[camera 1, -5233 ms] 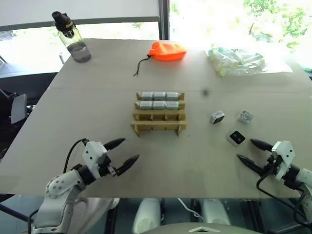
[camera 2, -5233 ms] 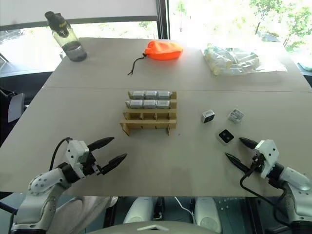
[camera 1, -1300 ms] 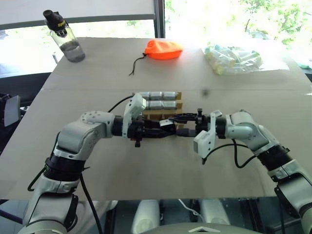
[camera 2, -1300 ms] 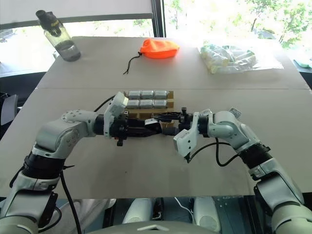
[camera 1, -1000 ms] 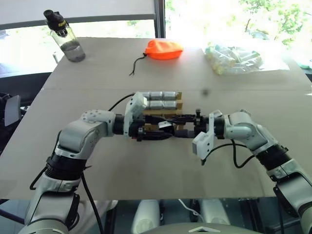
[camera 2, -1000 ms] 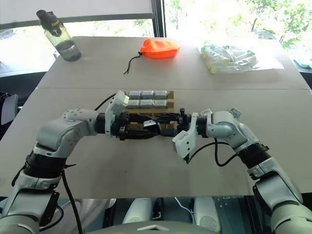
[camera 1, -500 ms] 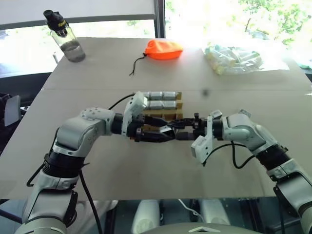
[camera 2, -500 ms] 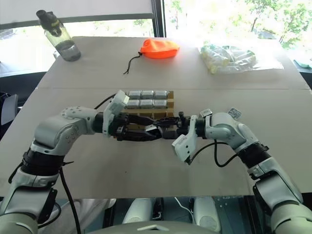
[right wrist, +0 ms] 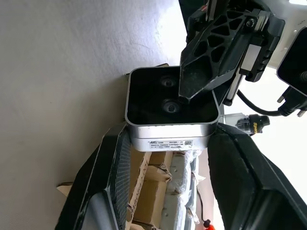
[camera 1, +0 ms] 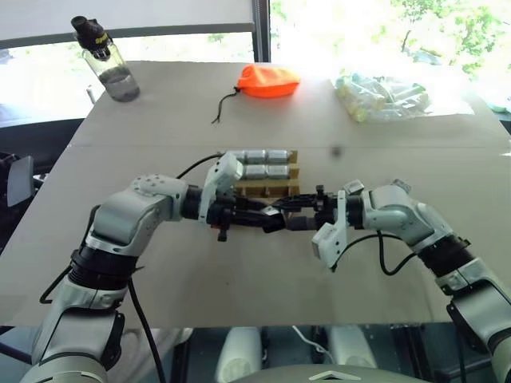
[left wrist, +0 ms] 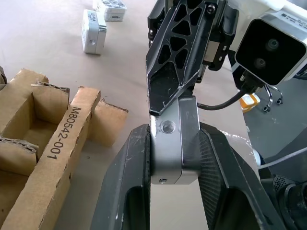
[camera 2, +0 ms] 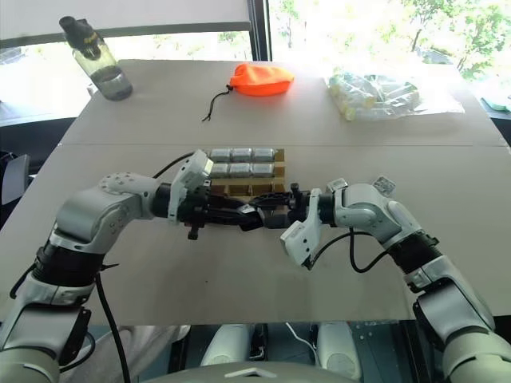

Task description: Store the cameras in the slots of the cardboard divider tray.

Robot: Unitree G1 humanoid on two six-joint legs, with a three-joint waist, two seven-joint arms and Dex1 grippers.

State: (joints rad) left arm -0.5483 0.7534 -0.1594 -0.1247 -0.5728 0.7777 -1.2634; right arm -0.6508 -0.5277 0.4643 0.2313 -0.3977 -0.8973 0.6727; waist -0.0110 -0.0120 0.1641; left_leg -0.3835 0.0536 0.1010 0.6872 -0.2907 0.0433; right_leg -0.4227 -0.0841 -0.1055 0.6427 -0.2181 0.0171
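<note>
Above the table just in front of the tray (camera 1: 281, 188), whose two back rows are full, both grippers (camera 1: 281, 220) clamp one camera (left wrist: 173, 139) mid-handover; two cameras (left wrist: 93, 37) await.

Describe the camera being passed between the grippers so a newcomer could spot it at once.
Start at the cardboard divider tray mid-table, its two far rows filled with cameras. Just in front of it, the left gripper and right gripper meet fingertip to fingertip. The silver-grey camera clamped between both is the one off the table.
</note>
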